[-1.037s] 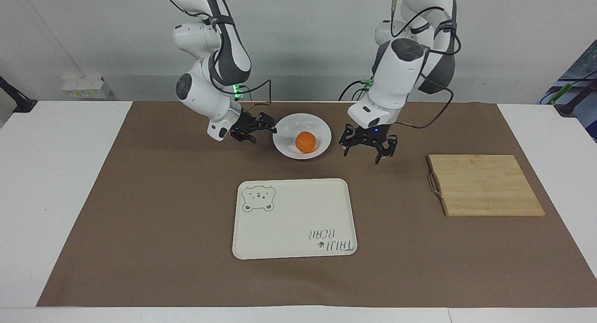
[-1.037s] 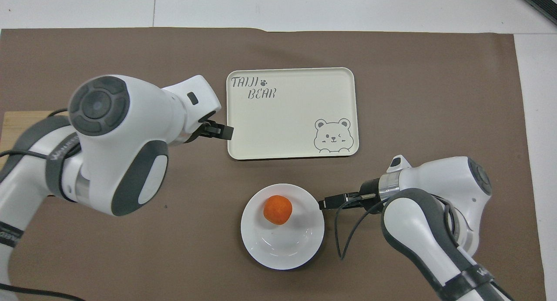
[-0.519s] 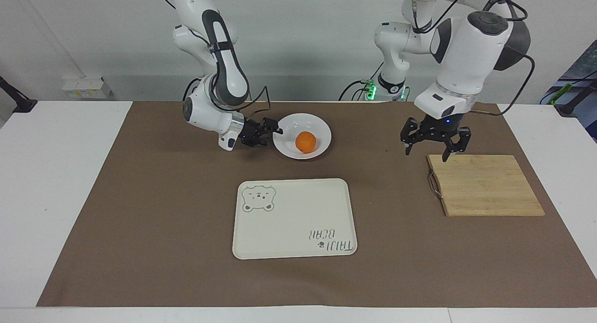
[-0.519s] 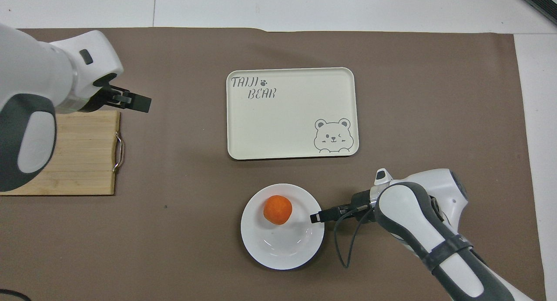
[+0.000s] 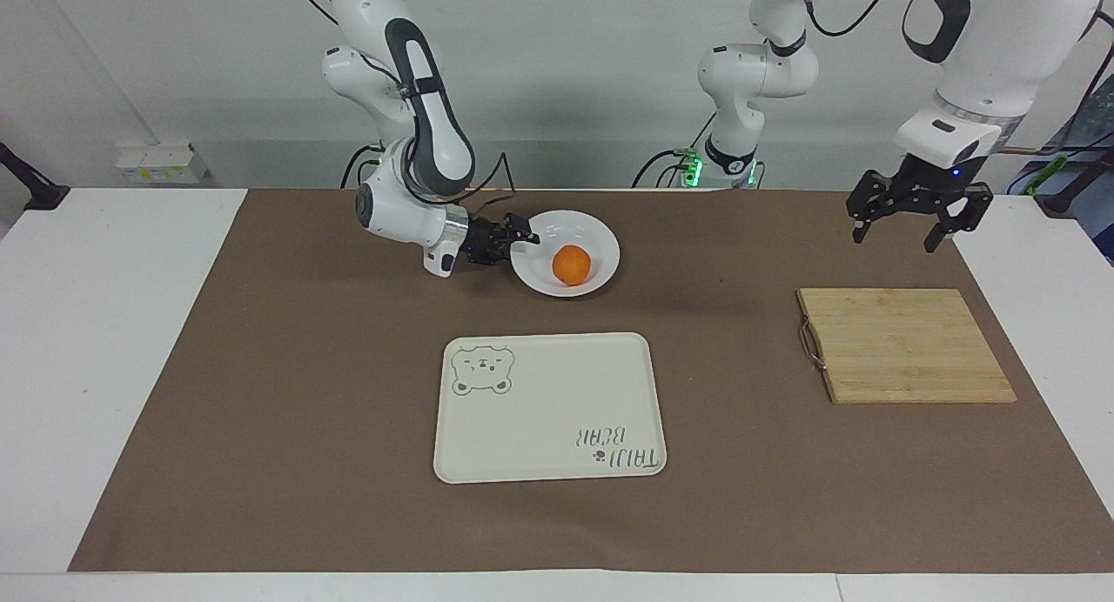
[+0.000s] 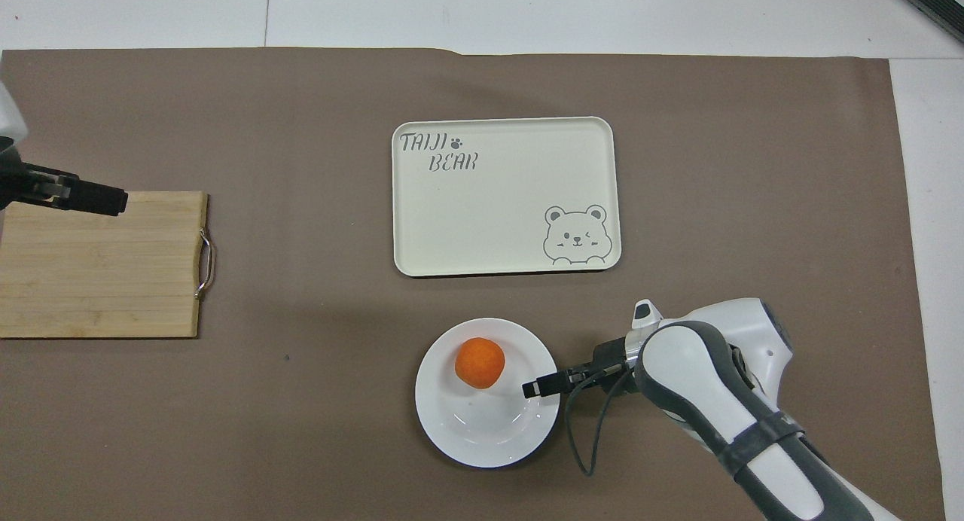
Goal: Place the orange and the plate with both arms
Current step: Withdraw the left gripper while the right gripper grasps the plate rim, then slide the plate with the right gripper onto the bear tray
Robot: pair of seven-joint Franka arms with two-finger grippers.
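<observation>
The right end effector (image 5: 520, 234) is reaching in low from the right arm's end of the table, and its fingertips are sitting over the rim of the plate (image 5: 600, 237). They are parted about that rim, but whether they are actually pinching it cannot be told. The plate is resting on the brown mat (image 5: 261, 393), close to the robots, and the orange (image 5: 572, 264) is lying in it, off centre, apart from the fingertips.

The left end effector (image 5: 916, 222) is hanging in the air with its fingers spread wide and nothing between them, over the wooden board's side away from the robots, at the left arm's end of the table. The board is lying flat on the mat.

The cream tray (image 5: 548, 406) with the bear drawing is lying farther from the robots than the plate, well apart from it.
</observation>
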